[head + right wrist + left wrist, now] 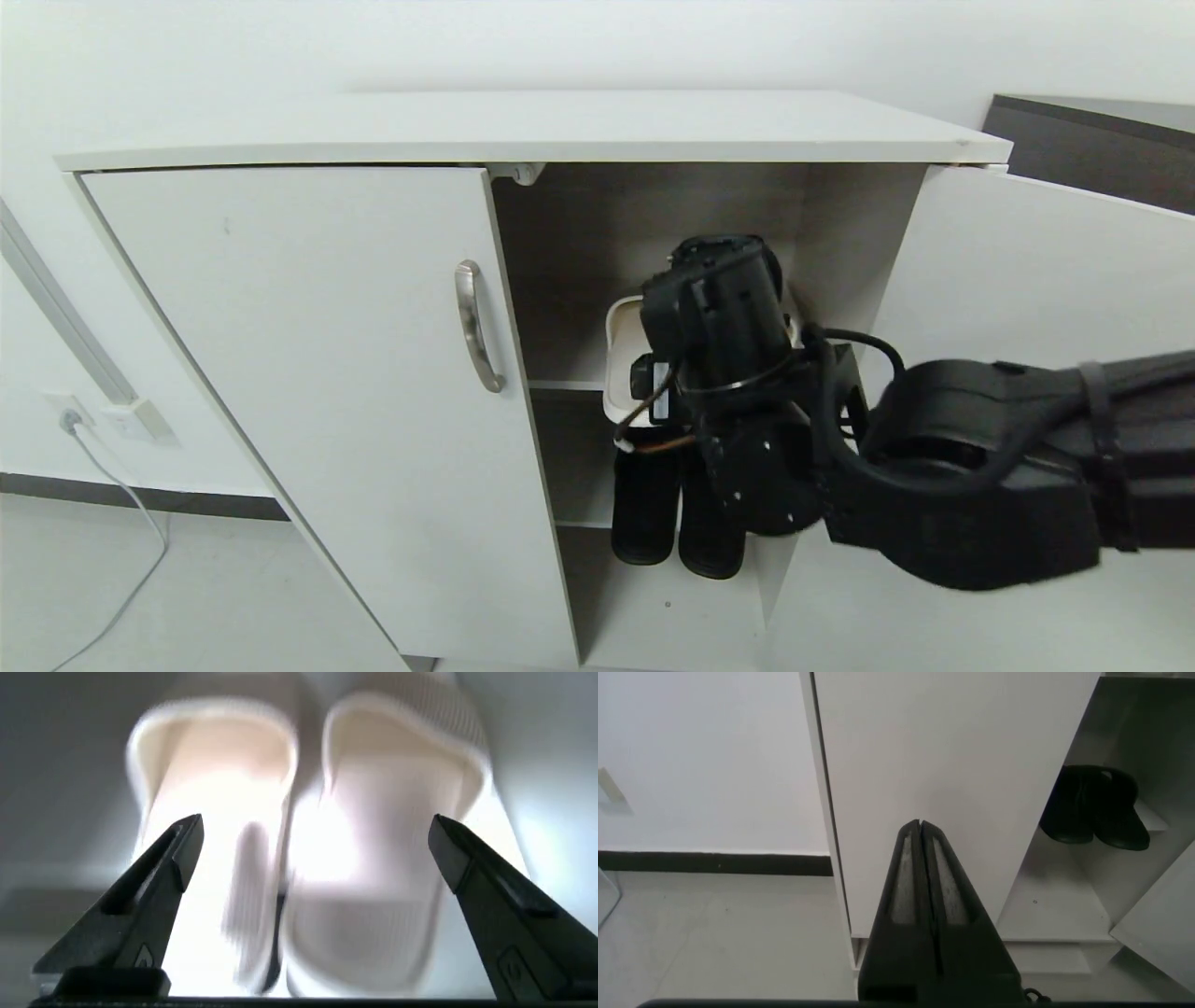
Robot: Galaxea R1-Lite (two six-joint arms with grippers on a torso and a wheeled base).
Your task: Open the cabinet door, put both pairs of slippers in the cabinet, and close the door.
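Cream slippers [383, 831] lie side by side on the upper shelf [565, 385] of the cabinet [523, 126]. The black pair [677, 523] sits on the shelf below, its ends jutting past the front edge. Right pincer [315, 826]: fingers spread wide to either side of the cream pair, pinching nothing. Left pincer [919, 831]: pressed together, empty, facing the shut left door [299, 355]. Right door [1027, 271]: standing open. Risk: on withdrawal a finger may snag a slipper's rim and drag it off the shelf. Protruding slipper ends may also stop the door from closing fully.
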